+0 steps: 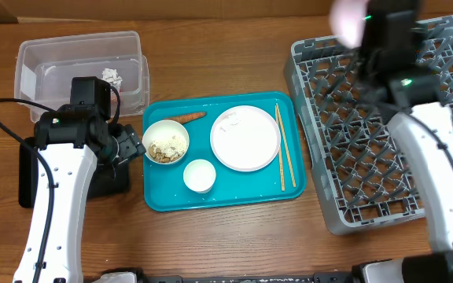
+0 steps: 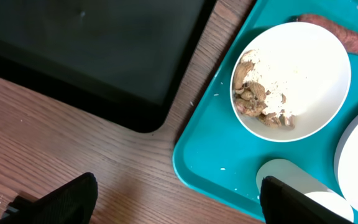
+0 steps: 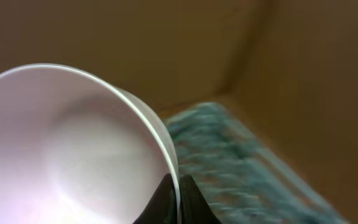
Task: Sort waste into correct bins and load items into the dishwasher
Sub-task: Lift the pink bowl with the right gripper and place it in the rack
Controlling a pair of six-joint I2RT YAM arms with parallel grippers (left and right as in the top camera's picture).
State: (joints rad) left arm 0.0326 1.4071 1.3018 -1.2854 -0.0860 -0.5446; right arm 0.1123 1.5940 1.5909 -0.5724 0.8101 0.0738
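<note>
My right gripper (image 1: 370, 35) (image 3: 178, 194) is shut on the rim of a small pink cup (image 1: 350, 20) (image 3: 73, 155), held above the far edge of the grey dish rack (image 1: 384, 134) (image 3: 241, 165). My left gripper (image 1: 134, 145) (image 2: 179, 202) is open and empty over the table, between the black tray (image 1: 108, 179) (image 2: 92, 50) and the teal tray (image 1: 222, 196) (image 2: 207, 165). On the teal tray are a white bowl (image 1: 166, 141) (image 2: 303, 56) with beige food scraps (image 2: 257, 96), an orange carrot piece (image 1: 189, 118) (image 2: 347, 34), a white cup (image 1: 199, 175) (image 2: 284, 177), a pale plate (image 1: 244, 137) and chopsticks (image 1: 285, 145). The red wrapper is out of view.
The clear tub (image 1: 77, 55) at the back left holds crumpled white paper (image 1: 112, 76). My left arm covers most of the black tray in the overhead view. The dish rack fills the table's right side.
</note>
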